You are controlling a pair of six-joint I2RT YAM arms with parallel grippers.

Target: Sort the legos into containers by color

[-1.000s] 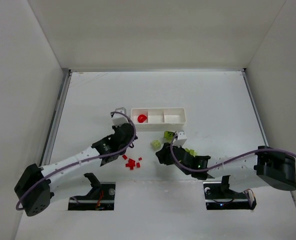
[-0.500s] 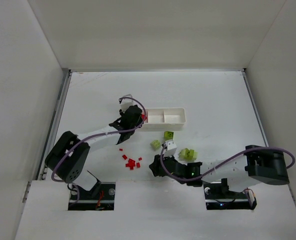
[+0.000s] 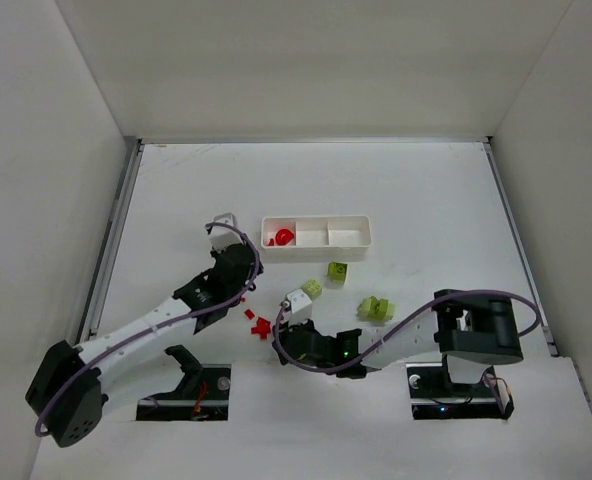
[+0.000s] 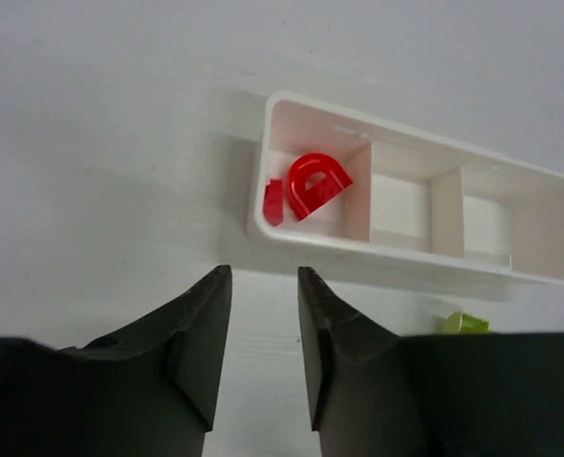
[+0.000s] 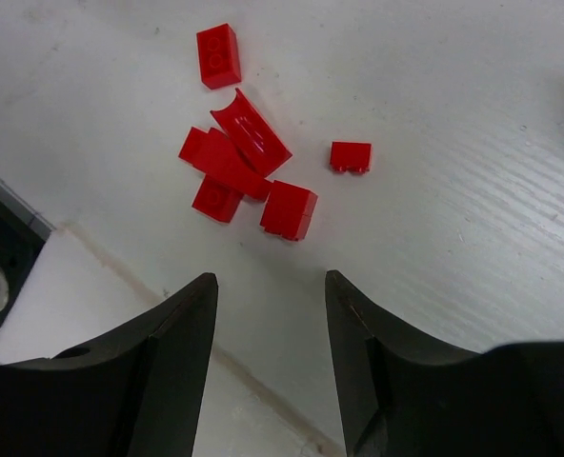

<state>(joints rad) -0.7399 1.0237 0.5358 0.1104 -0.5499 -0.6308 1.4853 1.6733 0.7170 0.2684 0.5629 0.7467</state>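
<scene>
Closest to the arm bases, the right pincer (image 5: 270, 286) hangs low over the white table (image 3: 426, 190) with its jaws released and spread fairly wide, gripping nothing and touching nothing. Just ahead of its tips lies a loose heap of red bricks (image 5: 244, 167). The wrist view shows roughly seven, several overlapping, with one curved piece (image 5: 251, 119) on top, one brick (image 5: 218, 55) lying apart beyond the heap and a tiny one (image 5: 350, 156) off to the right. From overhead the same heap is only a small red blot, partly covered by the pincer's dark body, and the jaws cannot be made out there.

Farther out on the left, the left pincer (image 4: 263, 281) points at the long white tray (image 4: 387, 257). Its jaws are parted by a narrow gap, with bare table between them and nothing held. It stops short of the tray.

To the right, three yellow-green bricks (image 3: 338, 270) sit scattered on the table between the right arm and the tray. The left wrist view catches only a sliver of one, cut off by a finger.

Farthest away, the tray lies crosswise, split into three square sections. The left section holds a red arch piece (image 4: 315, 181) and a small red brick (image 4: 274, 202) beside it. From overhead these two show as separate red shapes.
</scene>
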